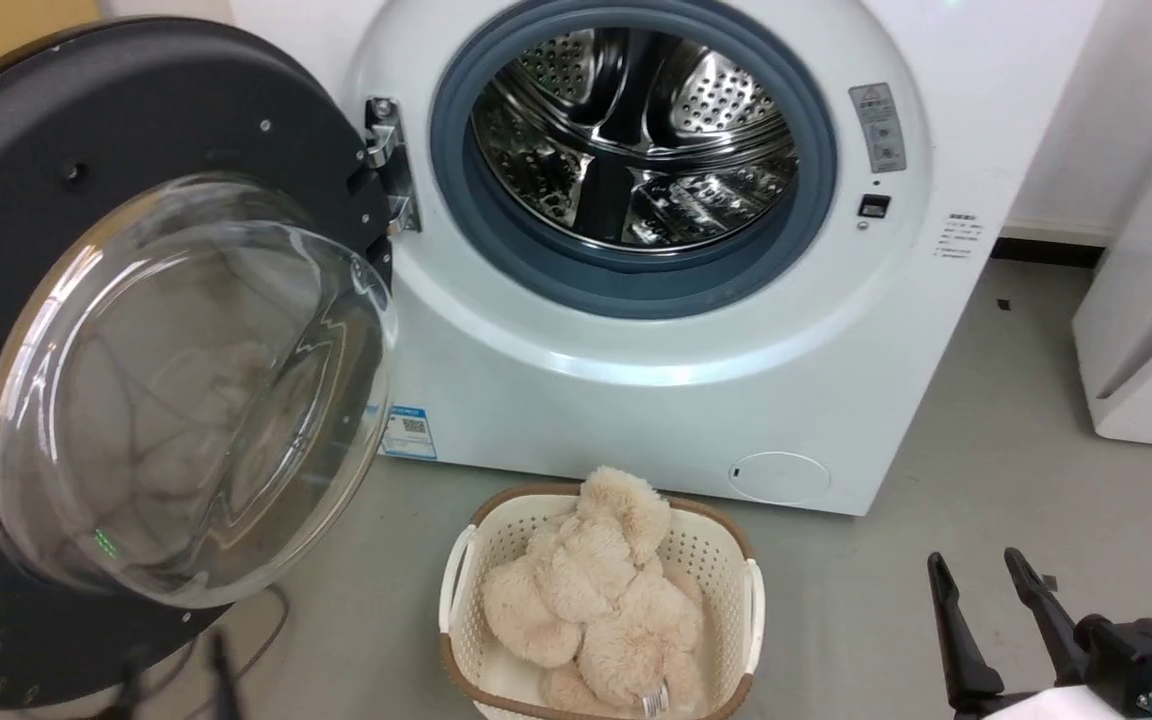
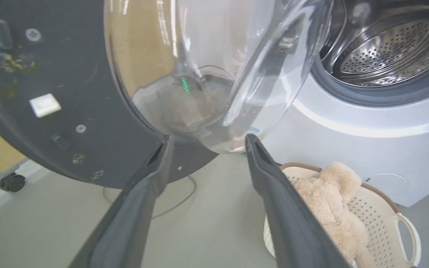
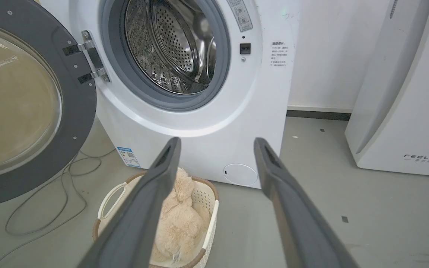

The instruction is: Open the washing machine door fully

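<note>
I am looking along my left jaws. They are standing wide open and are holding nothing. Their fingers (image 2: 132, 216) are pointing up at the door (image 2: 50, 74). The door's clear glass bowl (image 2: 214, 74) is sitting just past the tips, very near. I cannot tell if it is touching them.

The door is standing wide open, hanging on its hinge (image 1: 391, 160) at the left side of the washer (image 1: 636, 400). The shiny drum (image 1: 636, 140) is showing, up and to the right of my left jaws.

My right jaws are standing wide open too, with nothing in them. Their fingers (image 3: 292, 208) are pointing at the front of the washer, well apart from it. From these jaws, the door is up and off to the left.

A basket (image 1: 456, 590) is sitting on the floor in front of the washer, below and between my two sets of jaws. A fluffy toy (image 1: 586, 600) is lying in it.
</note>
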